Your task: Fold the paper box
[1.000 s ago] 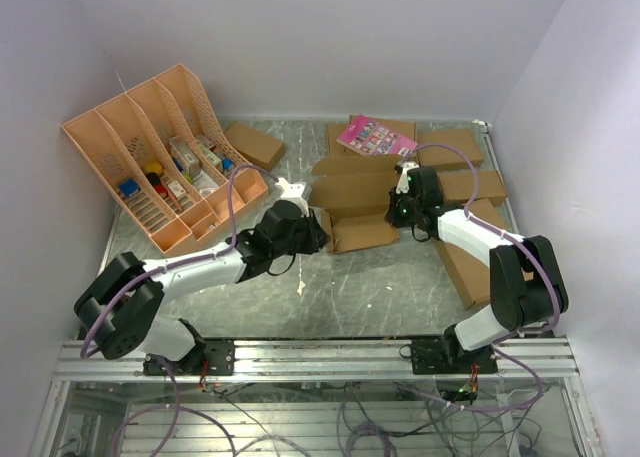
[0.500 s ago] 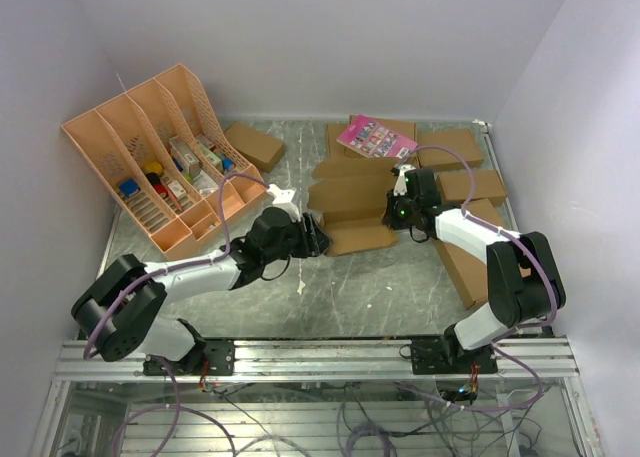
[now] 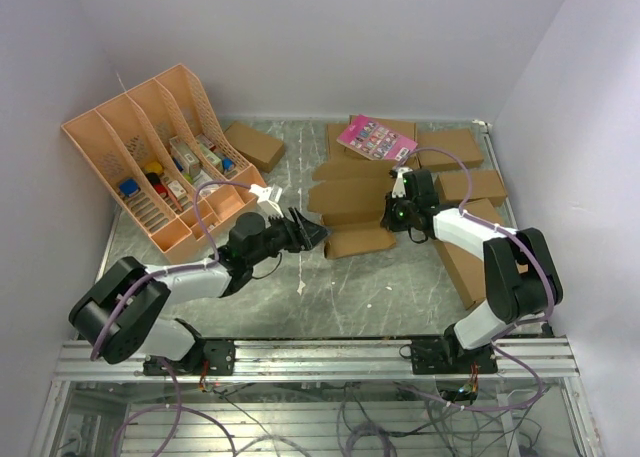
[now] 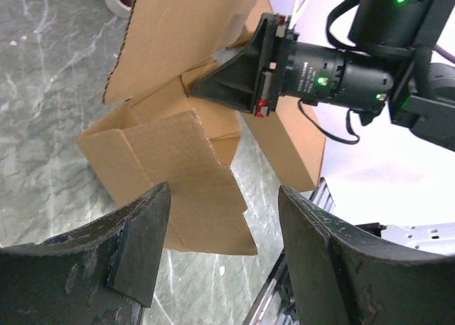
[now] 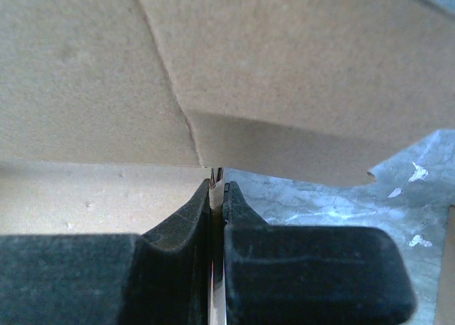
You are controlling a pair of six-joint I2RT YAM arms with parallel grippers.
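The paper box is a partly folded brown die-cut sheet in the middle of the table, its front flap half raised. My right gripper is shut on the sheet's right edge. In the right wrist view the jaws pinch a thin card edge, and the panels fill the view above. My left gripper stands open just left of the front flap, touching nothing. In the left wrist view its wide-apart fingertips frame the creased cardboard and the right gripper.
An orange file rack with small items stands at the back left, a small brown box beside it. A brown box with a pink card sits at the back. More brown boxes lie right. A white scrap lies on the marble.
My left gripper has opened, let go of the sheet's left part and risen a little. The right gripper has stayed shut in place.
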